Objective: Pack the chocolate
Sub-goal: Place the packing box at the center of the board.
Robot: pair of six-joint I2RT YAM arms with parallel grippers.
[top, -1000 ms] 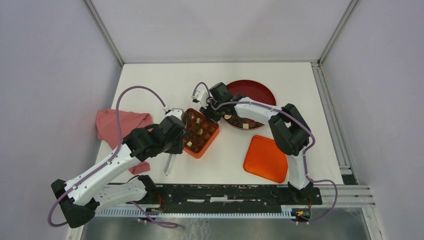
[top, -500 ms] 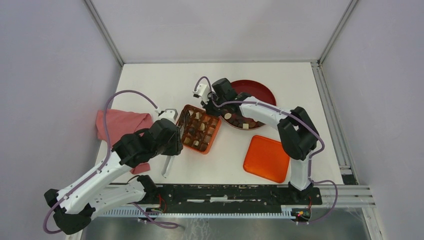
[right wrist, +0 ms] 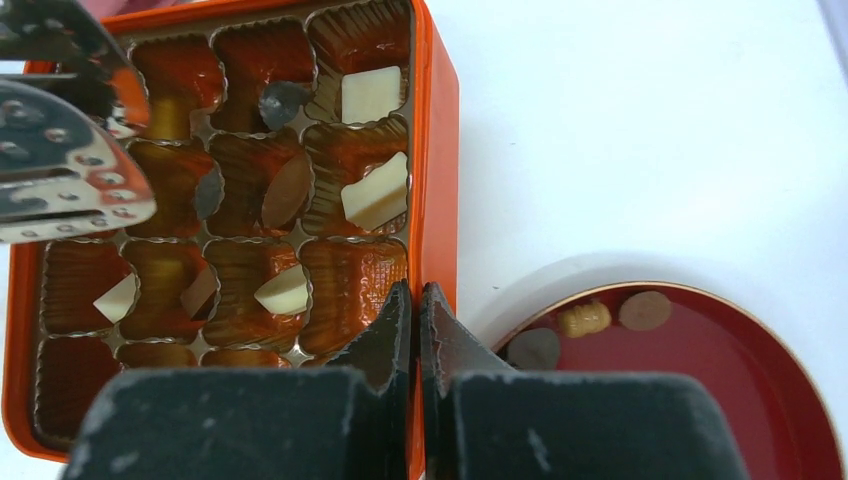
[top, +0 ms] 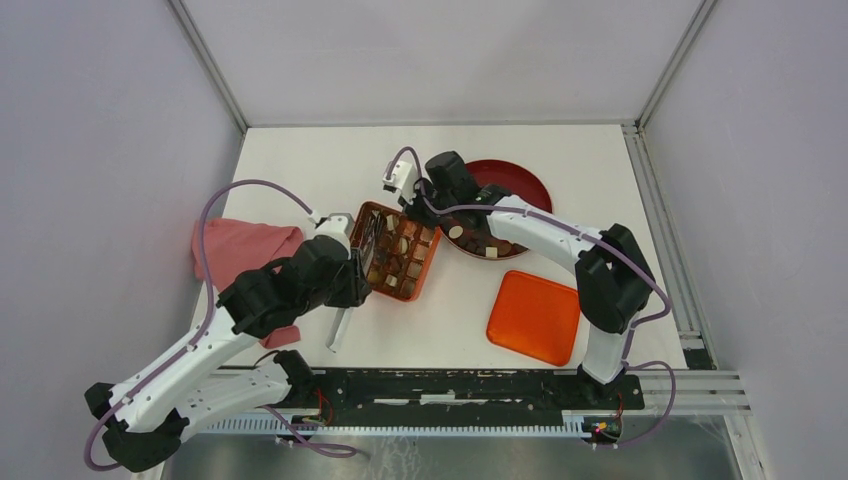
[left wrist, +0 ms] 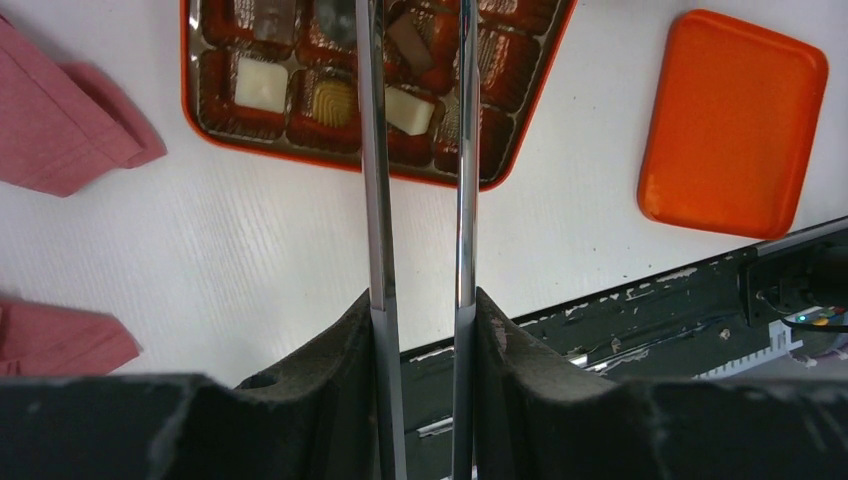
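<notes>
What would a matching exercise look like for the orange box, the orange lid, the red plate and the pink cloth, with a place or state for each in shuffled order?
1. orange box
2. orange lid
3. red plate
4. pink cloth

A. lies flat at the near right of the table
B. on the far side, with a few loose chocolates on it
C. bunched at the left edge
D. compartments partly filled

Pairs: 1-D, 2-A, 3-B, 4-C
</notes>
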